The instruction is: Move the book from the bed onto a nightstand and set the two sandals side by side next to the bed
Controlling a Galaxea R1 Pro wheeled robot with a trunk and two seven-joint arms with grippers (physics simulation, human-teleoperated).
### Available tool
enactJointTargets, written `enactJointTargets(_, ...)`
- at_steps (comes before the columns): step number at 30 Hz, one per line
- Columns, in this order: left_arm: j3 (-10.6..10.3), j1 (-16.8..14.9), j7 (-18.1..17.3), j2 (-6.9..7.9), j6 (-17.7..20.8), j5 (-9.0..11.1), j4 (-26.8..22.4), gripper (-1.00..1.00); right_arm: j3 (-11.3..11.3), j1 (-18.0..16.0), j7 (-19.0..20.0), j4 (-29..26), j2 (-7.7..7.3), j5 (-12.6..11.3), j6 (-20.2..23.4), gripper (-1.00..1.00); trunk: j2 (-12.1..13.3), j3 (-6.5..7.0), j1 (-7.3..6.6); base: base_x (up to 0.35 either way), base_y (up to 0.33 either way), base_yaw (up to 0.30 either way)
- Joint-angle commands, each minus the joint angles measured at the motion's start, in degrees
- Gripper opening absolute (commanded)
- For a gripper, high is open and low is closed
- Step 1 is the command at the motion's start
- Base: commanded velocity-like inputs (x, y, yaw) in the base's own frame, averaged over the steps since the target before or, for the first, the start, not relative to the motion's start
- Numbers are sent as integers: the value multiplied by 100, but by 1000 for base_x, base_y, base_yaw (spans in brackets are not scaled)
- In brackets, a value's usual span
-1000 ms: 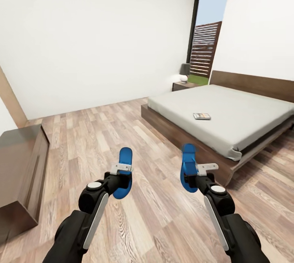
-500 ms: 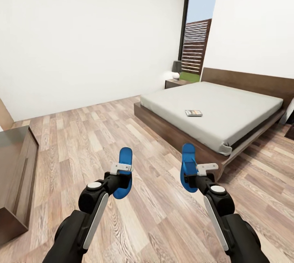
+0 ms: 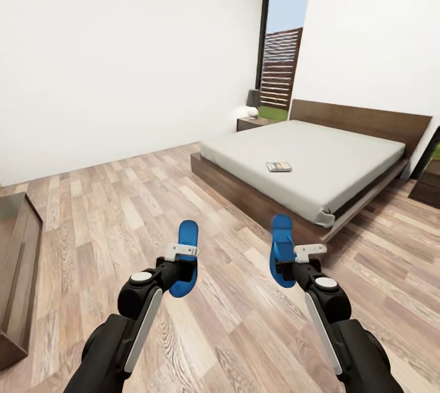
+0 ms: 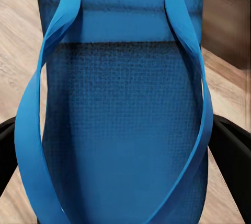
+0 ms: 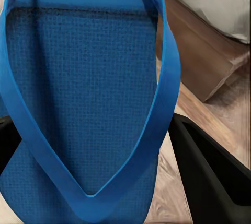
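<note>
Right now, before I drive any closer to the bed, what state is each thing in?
left gripper: shut on left sandal, held off the floor.
right gripper: shut on right sandal, held off the floor.
book: lying flat on the bed, not yet moved.
nightstand: beside the bed's far side, a lamp on top.

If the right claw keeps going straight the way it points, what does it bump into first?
Probably the bed: the right claw, shut on a blue sandal, points toward the frame's near corner. Only floor seems between, though depth is unclear.
</note>
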Motion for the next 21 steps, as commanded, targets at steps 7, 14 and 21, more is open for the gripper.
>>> enactJointTargets(7, 2, -3, 11, -1, 29, 21, -7, -100, 15, -6, -29, -4, -4, 0, 31, -100, -3, 21, -1, 0, 0, -277)
enactJointTargets(14, 2, -3, 11, -1, 29, 18, -7, -100, 15, -6, -29, -4, -4, 0, 31, -100, -3, 50, -1, 0, 0, -279)
enactJointTargets(21, 2, -3, 11, -1, 29, 21, -7, -100, 15, -5, -29, -4, -2, 0, 35, -100, -3, 65, -1, 0, 0, -280)
